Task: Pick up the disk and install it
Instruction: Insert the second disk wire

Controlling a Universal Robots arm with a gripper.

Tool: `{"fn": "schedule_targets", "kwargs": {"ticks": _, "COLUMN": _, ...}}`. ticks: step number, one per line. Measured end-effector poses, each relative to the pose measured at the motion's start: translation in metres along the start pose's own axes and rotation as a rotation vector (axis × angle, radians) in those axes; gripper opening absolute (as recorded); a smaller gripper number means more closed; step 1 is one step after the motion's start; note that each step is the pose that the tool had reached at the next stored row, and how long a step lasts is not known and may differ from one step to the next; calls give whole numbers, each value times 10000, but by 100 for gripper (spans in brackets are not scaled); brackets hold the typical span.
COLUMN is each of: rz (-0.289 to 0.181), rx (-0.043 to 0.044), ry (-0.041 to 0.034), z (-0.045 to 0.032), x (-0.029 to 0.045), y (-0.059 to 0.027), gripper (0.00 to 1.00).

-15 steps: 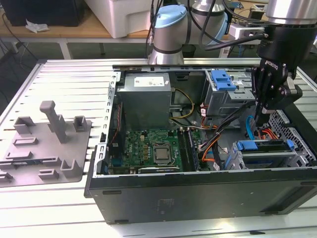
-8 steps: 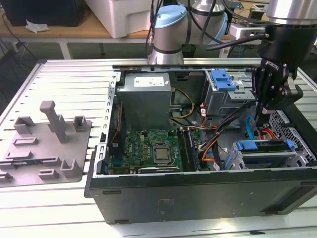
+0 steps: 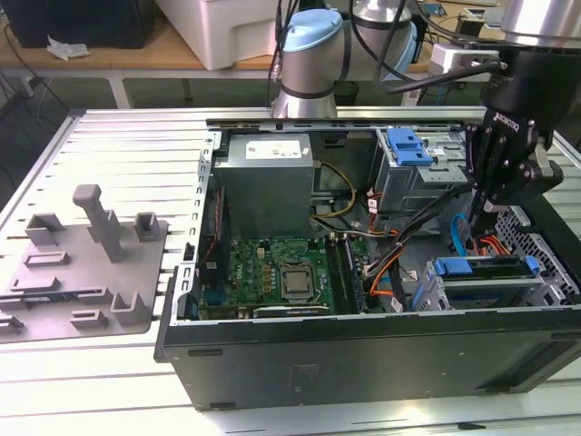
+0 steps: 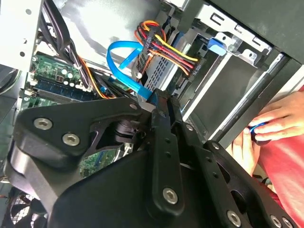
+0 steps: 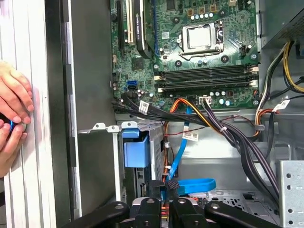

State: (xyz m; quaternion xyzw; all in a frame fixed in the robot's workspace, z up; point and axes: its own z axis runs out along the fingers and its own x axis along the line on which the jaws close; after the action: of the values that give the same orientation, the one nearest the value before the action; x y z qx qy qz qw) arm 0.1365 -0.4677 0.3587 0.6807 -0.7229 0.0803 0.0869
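Note:
The disk [image 3: 490, 289] lies in the drive cage at the front corner of the open computer case, on the exterior view's right, silver with a blue carrier frame [image 3: 481, 266] along its upper edge. In the second wrist view the disk [image 4: 161, 71] has red, yellow and black wires plugged into its end, and a blue flat cable runs to my fingertips. My gripper [image 3: 484, 216] hangs just above the cage, apart from the disk, fingers [image 4: 161, 107] closed on something thin, most likely the blue cable. In the first wrist view the carrier's blue tab [image 5: 137, 151] sits in the cage beside the gripper [image 5: 166, 187].
The case holds a green motherboard [image 3: 281, 263], a grey power-supply box [image 3: 268, 182], a light-blue latch plate [image 3: 406, 145] and cable bundles [image 5: 228, 133]. A person's hands [image 5: 12, 109] rest outside the case wall, pinching something blue. A grey fixture plate [image 3: 82, 272] lies on the exterior view's left.

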Motion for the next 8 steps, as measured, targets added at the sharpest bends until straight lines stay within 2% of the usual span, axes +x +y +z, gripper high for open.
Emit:
{"fn": "schedule_targets", "kwargs": {"ticks": 2, "rz": -3, "rx": -19, "ry": -116, "z": 11, "x": 41, "y": -5, "gripper": 16}}
{"fn": "schedule_targets", "kwargs": {"ticks": 3, "rz": -6, "rx": -26, "ry": -215, "z": 16, "x": 65, "y": -8, "gripper": 16}}
{"fn": "schedule_targets", "kwargs": {"ticks": 4, "rz": -14, "rx": -51, "ry": -481, "z": 27, "x": 110, "y": -24, "gripper": 16}}
{"fn": "schedule_targets", "kwargs": {"ticks": 6, "rz": -19, "rx": -73, "ry": -635, "z": 32, "x": 133, "y": -38, "gripper": 16}}
{"fn": "schedule_targets", "kwargs": {"ticks": 7, "rz": -25, "rx": -101, "ry": -801, "z": 38, "x": 159, "y": -56, "gripper": 16}}
{"fn": "schedule_targets", "kwargs": {"ticks": 8, "rz": -30, "rx": -118, "ry": -894, "z": 42, "x": 175, "y": -68, "gripper": 16}}
